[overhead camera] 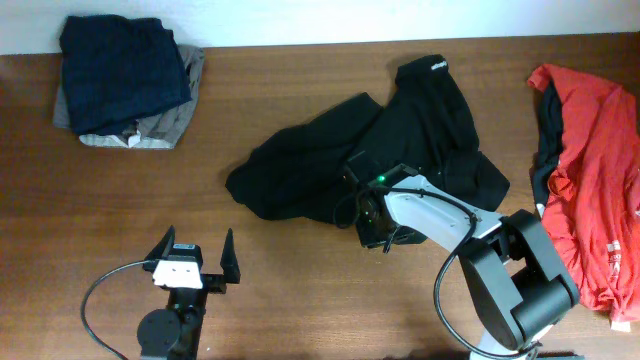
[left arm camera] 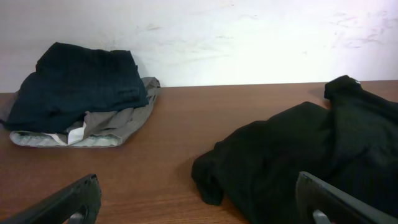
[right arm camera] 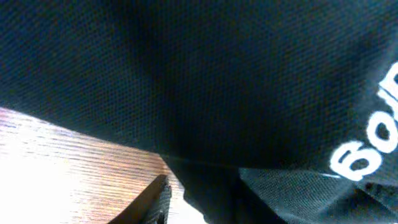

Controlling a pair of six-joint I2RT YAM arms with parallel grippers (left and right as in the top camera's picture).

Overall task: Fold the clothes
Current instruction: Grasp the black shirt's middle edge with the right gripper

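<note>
A large black garment [overhead camera: 400, 140] lies crumpled at the table's middle, with small white lettering [right arm camera: 373, 140] on it. My right gripper [overhead camera: 372, 218] is down at its near edge. Black fabric fills the right wrist view. Both fingers show, a thin strip of table between the left one and the cloth; the other finger is dark against the fabric. My left gripper [overhead camera: 191, 256] rests open near the front left with nothing in it; its fingers [left arm camera: 74, 202] frame bare wood left of the garment's near corner [left arm camera: 208, 177]. A red garment [overhead camera: 590, 170] lies at the right edge.
A stack of navy [overhead camera: 120, 65] and grey [overhead camera: 160, 125] clothes sits at the back left corner, seen also as a folded pile [left arm camera: 81, 93] against the white wall. Bare wooden table [overhead camera: 100, 200] lies between the stack and the black garment.
</note>
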